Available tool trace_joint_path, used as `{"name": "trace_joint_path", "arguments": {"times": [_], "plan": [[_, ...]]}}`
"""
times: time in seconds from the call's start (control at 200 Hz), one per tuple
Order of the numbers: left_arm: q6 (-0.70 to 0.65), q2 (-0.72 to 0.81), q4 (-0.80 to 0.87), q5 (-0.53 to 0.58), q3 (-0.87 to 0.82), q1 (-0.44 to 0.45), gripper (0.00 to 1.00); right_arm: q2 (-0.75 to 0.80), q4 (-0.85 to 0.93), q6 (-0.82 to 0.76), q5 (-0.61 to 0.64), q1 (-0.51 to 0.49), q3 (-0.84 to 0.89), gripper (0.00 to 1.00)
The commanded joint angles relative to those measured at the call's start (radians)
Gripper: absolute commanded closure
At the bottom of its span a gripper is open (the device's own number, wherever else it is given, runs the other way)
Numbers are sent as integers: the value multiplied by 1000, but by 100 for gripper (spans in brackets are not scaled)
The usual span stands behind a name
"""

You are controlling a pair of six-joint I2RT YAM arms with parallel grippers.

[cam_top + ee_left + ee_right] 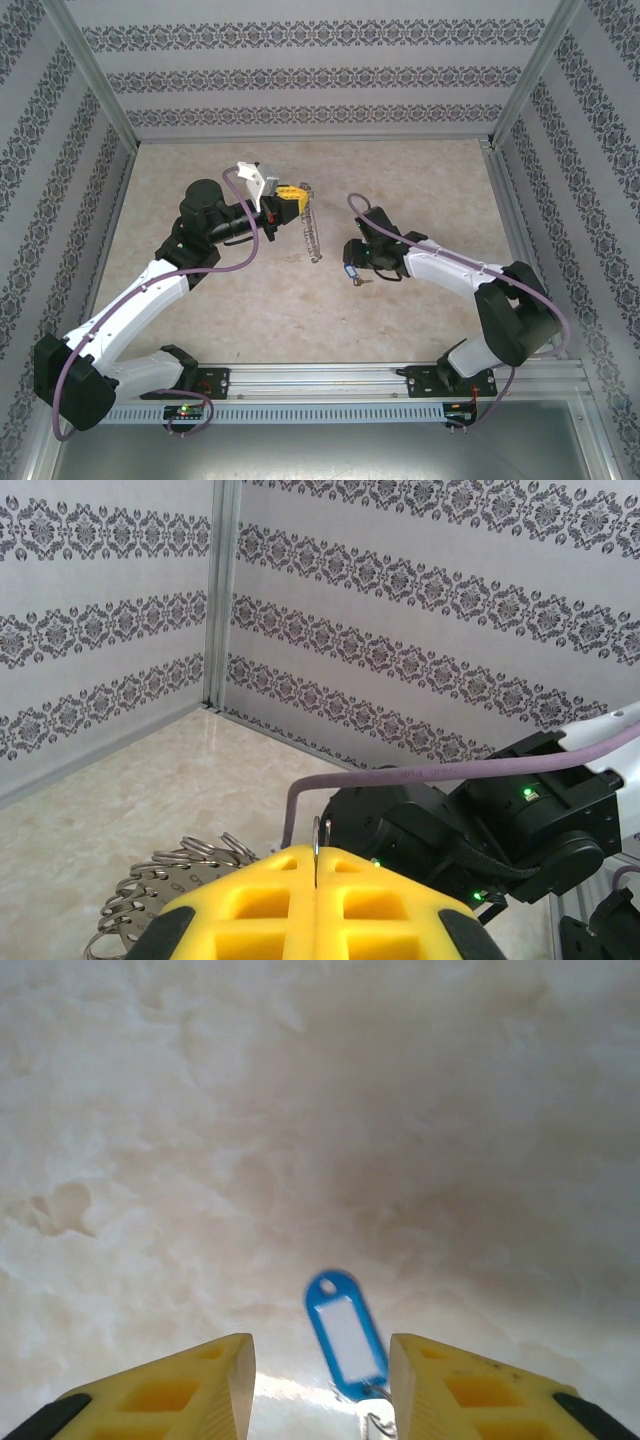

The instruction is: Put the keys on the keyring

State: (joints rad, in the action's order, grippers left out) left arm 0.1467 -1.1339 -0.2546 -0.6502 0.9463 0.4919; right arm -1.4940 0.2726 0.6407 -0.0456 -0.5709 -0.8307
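Step in hand, as judged: picking up the key; threading not yet done
- Left end effector [292,193]: clenched on the keyring [314,235], its chain dangling
- Right end effector [320,1360]: released, fingers either side of the key [345,1335], which lies untouched on the surface [420,190]
- Next move: close on the blue head, carry it to the ring
- Obscured: blade cut off at the frame edge; ring opening indiscernible

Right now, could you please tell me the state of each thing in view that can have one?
Silvery chain-link metal keyring: hanging, pinched by the left gripper.
Left gripper: shut on the keyring.
Small key with blue plastic head: off the keyring, loose inside the right gripper.
Right gripper: open, holding nothing.
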Motion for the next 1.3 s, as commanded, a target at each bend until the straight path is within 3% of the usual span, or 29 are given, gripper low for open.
{"name": "trace_joint_path", "arguments": {"times": [0.0, 0.335, 1.294], "plan": [[1, 25, -58, -6, 2, 10, 100, 20, -10, 42, -35, 9, 59, 60], [-1, 17, -62, -9, 2, 10, 100, -2, -66, 86, -59, 3, 113, 67], [8, 13, -81, -6, -3, 10, 100, -54, -96, 94, -71, -19, 122, 75]]}}
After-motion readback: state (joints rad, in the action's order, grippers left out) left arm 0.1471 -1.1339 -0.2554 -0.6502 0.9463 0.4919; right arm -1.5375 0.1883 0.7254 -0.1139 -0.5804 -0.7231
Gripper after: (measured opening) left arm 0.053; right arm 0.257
